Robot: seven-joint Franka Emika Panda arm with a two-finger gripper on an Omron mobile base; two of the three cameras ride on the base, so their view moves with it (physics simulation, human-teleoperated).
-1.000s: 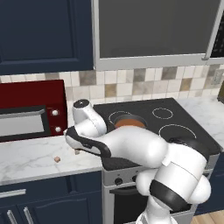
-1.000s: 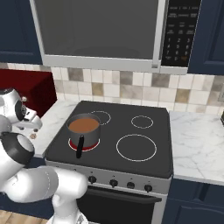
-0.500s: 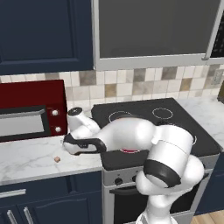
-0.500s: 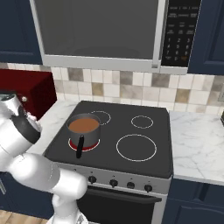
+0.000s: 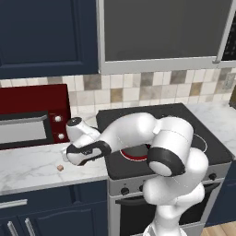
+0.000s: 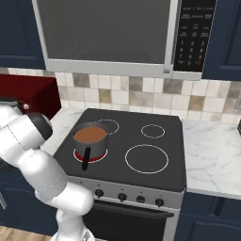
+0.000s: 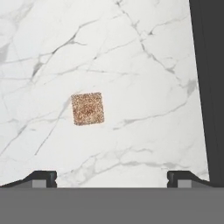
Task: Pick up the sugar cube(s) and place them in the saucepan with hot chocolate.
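The hand (image 7: 111,177), fingertips spread wide and holding nothing, looks down on the worktop (image 7: 144,57); a cube (image 7: 87,108) lies at 11 o'clock. The saucepan (image 6: 90,140) holds brown chocolate.

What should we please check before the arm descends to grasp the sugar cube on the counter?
1. Tool open, fingertips spread wide apart: ok.
2. Tool holding nothing: ok.
3. Small tan-brown sugar cube lying flat on the white marble counter, untouched: ok.
4. Cube centred between the fingertips: not ok, it sits nearer the left fingertip in the hand view.
5. Grey metal saucepan with a black handle upright on the stove, its reddish-brown liquid uncovered: ok.
6. Second cube located: cannot tell.
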